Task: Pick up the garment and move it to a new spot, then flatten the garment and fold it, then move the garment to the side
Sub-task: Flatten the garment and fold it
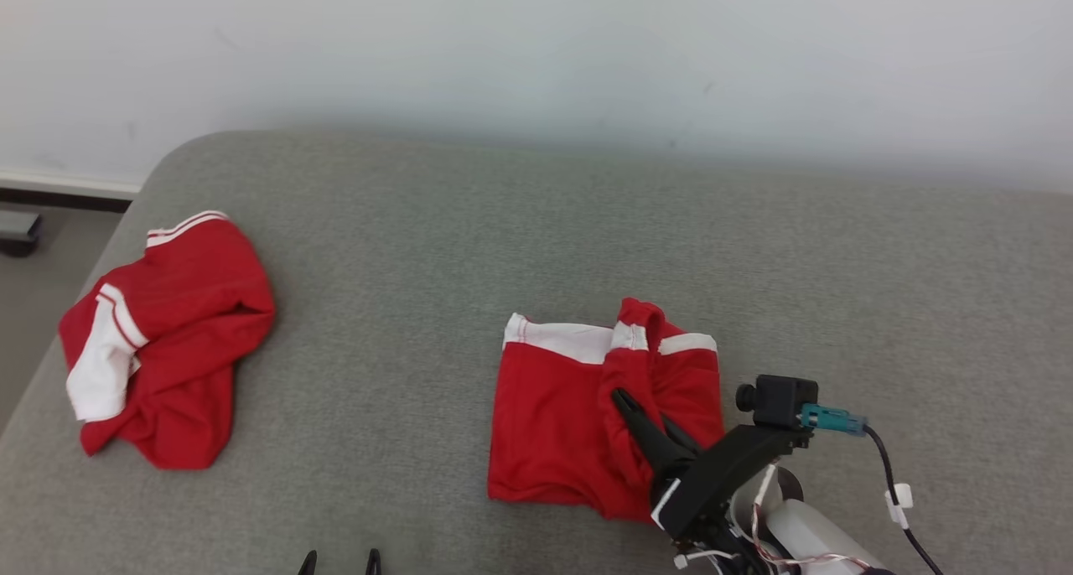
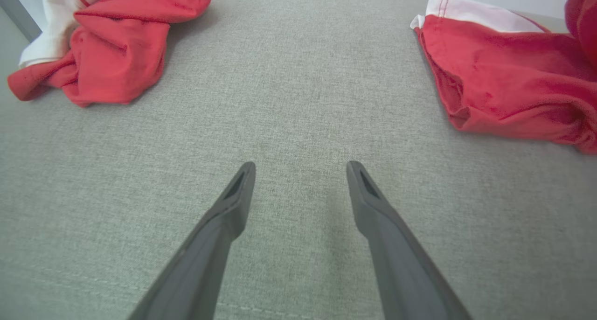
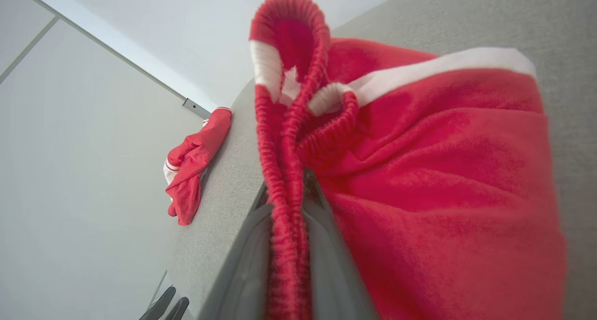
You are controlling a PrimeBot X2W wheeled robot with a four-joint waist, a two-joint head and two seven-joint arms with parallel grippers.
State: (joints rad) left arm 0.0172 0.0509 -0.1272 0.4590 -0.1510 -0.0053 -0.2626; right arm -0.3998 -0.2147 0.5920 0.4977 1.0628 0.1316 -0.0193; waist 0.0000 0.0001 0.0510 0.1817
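Garment (image 1: 545, 416) in right jaws; crumpled red cloth (image 1: 168, 332) well apart leftward.

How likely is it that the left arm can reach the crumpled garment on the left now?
Probably yes: the left end effector is open, and bare grey surface lies between it and the crumpled garment.

wall (image 1: 536, 47): plain white | surface (image 1: 419, 223): grey fabric, rounded corner | floor (image 1: 38, 307): grey
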